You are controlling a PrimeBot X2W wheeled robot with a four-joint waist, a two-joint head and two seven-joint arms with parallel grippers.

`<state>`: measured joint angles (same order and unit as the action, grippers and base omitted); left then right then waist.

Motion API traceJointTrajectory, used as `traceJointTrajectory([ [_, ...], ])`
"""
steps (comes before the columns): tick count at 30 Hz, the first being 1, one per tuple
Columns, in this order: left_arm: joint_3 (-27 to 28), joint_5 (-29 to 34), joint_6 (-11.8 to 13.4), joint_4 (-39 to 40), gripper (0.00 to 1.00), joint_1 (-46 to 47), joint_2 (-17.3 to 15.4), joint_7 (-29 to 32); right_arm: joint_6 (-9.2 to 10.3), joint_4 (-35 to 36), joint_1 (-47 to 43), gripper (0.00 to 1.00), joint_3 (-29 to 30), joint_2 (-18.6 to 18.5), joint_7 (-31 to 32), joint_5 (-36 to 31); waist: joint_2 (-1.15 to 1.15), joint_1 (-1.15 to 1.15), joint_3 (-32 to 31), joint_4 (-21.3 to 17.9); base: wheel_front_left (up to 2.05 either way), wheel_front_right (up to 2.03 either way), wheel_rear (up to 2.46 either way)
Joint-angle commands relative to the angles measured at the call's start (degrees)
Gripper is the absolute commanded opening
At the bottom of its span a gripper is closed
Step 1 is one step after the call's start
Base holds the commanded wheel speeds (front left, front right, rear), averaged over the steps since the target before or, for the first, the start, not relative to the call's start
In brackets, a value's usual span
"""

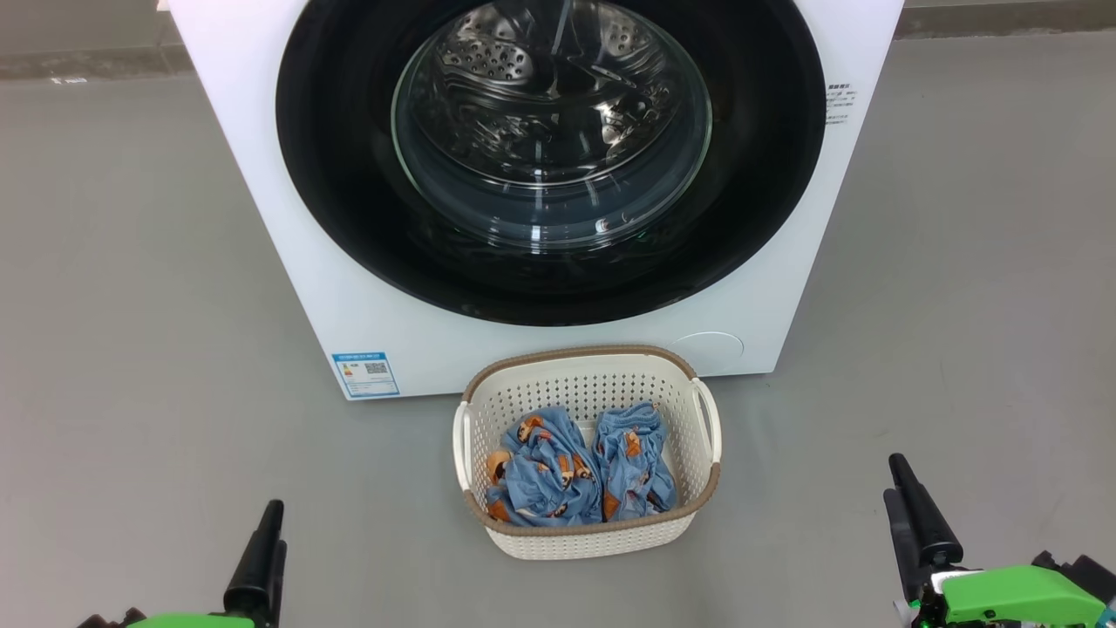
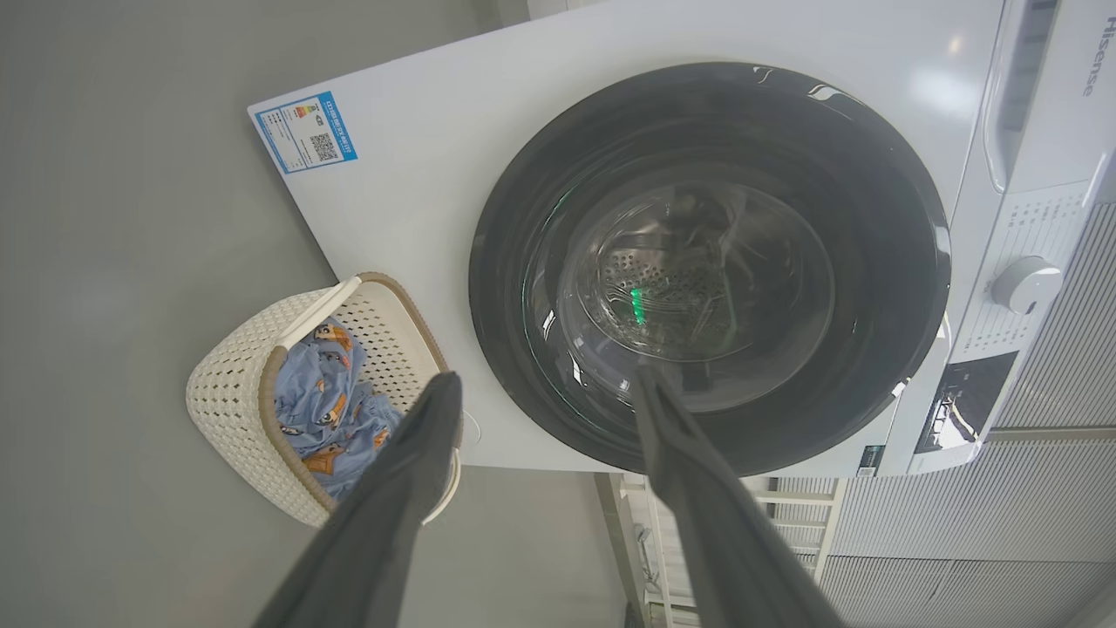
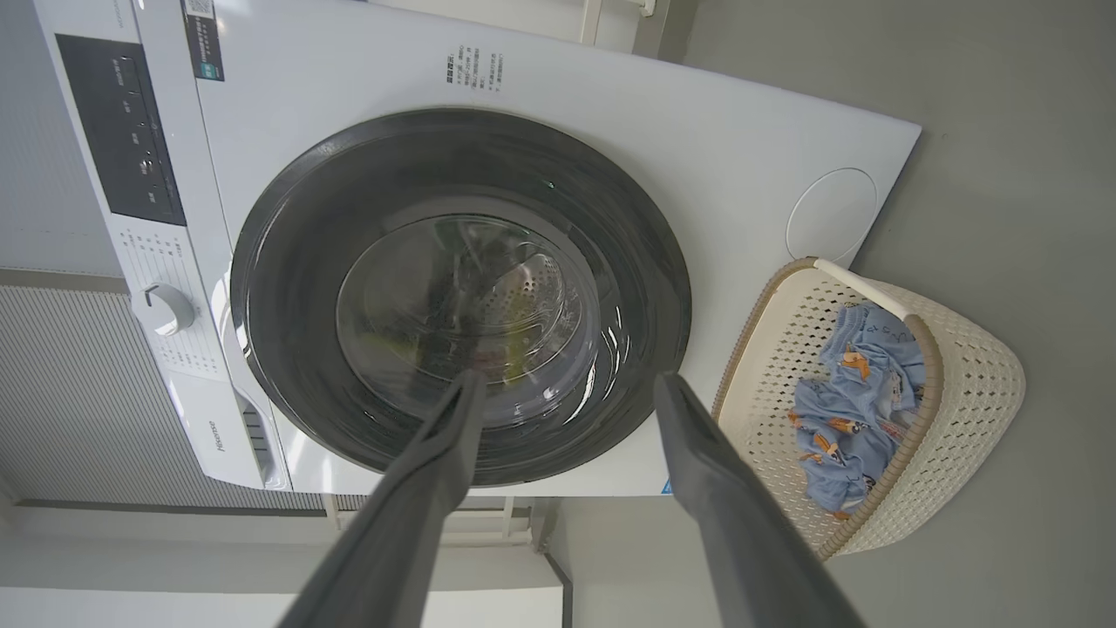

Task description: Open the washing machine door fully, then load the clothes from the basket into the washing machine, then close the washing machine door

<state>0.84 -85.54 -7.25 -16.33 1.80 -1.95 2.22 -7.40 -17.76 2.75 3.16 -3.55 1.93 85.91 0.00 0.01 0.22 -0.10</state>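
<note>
The white washing machine [image 1: 261, 218] stands straight ahead, and its round glossy black door [image 1: 349, 218] lies shut, flush against the front. The steel drum shows through the glass bowl. The cream basket [image 1: 593, 541] sits on the floor right in front of the machine. It holds two light-blue printed clothes [image 1: 545, 475], crumpled side by side. My left gripper [image 1: 275, 515] hangs low at the left and my right gripper [image 1: 894, 480] low at the right. Both are well short of the basket. In the wrist views the left gripper [image 2: 545, 384] and right gripper [image 3: 568, 384] stand open and empty, facing the door [image 3: 288, 305].
Bare grey floor [image 1: 131, 349] lies on both sides of the basket and machine. A blue label [image 1: 366, 373] marks the machine's lower left front, and a round flap [image 1: 708, 344] its lower right. The control panel with its knob [image 2: 1024, 283] runs along the top.
</note>
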Motion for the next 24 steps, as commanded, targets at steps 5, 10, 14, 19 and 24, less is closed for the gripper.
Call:
traceJointTrajectory([
  [5, -0.1, 3.9, -0.1, 2.4, 1.00, 2.9, -1.4, -1.4, -0.02, 1.8, 3.9, 1.00, -1.4, -1.3, -1.4, -3.9, 0.00, -0.01, 0.1, 0.0, 0.00, 0.00, 0.00],
  [10, -0.5, 7.3, -0.1, 2.8, 1.00, 3.2, -1.7, -2.3, -0.03, 1.9, 4.4, 1.00, -2.0, -1.6, -2.2, -7.7, 0.00, -0.01, 0.1, -0.1, 0.00, 0.00, 0.00],
  [14, -0.7, 10.3, -0.1, 3.1, 1.00, 3.5, -2.0, -3.0, -0.03, 2.1, 4.8, 1.00, -2.6, -1.9, -2.9, -10.7, 0.00, -0.01, 0.1, -0.1, 0.00, 0.00, 0.00],
  [19, -1.0, 13.7, -0.1, 3.2, 1.00, 3.7, -2.3, -3.6, -0.03, 2.2, 5.1, 1.00, -3.2, -2.3, -3.6, -14.2, 0.00, -0.01, 0.1, -0.2, 0.00, 0.00, 0.00],
  [24, -1.7, 17.5, -0.1, 3.5, 1.00, 3.9, -2.7, -4.5, -0.04, 2.4, 5.7, 1.00, -4.6, -3.2, -4.4, -19.7, 0.00, -0.01, 0.1, -0.3, 0.00, 0.00, 0.00],
])
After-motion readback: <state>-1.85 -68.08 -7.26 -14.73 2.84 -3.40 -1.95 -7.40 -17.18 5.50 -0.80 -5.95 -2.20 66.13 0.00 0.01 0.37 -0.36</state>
